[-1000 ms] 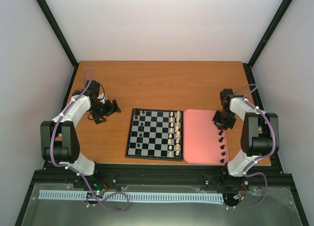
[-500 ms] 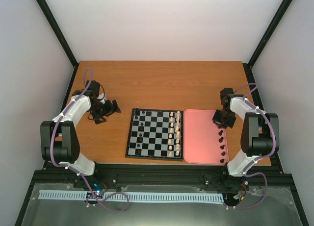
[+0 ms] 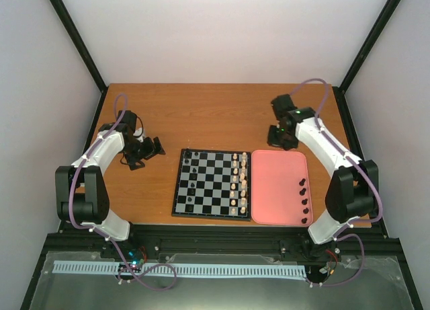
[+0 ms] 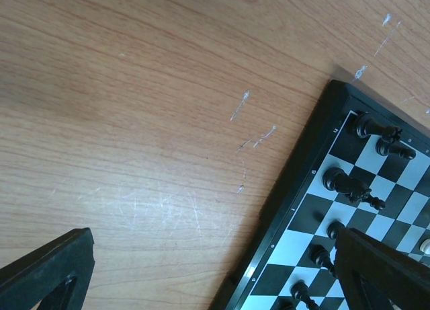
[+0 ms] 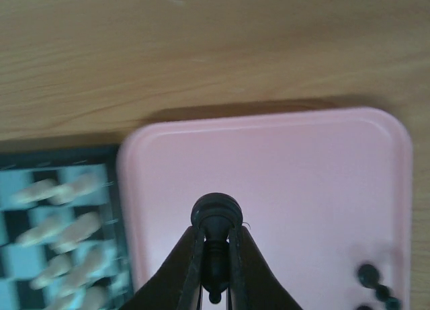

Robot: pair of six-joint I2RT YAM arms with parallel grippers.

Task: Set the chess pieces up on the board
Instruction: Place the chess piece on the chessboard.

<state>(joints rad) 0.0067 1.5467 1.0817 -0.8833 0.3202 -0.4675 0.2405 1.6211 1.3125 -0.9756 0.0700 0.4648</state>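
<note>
Right claw (image 5: 215, 259) clenched on one tiny black chess bishop (image 5: 216, 216), hovering off the far-right corner of the small black-and-grey checked board (image 3: 211, 183), above the pink rectangular tray (image 5: 302, 189). Left claw (image 3: 149, 150) gapes released, left of the board.

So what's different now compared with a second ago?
The right arm swung away and to the left, from above the row of black pieces to the far edge of the pink tray. Its jaws are shut on a black chess piece. The left arm, the board and the row in the tray look unchanged.
</note>
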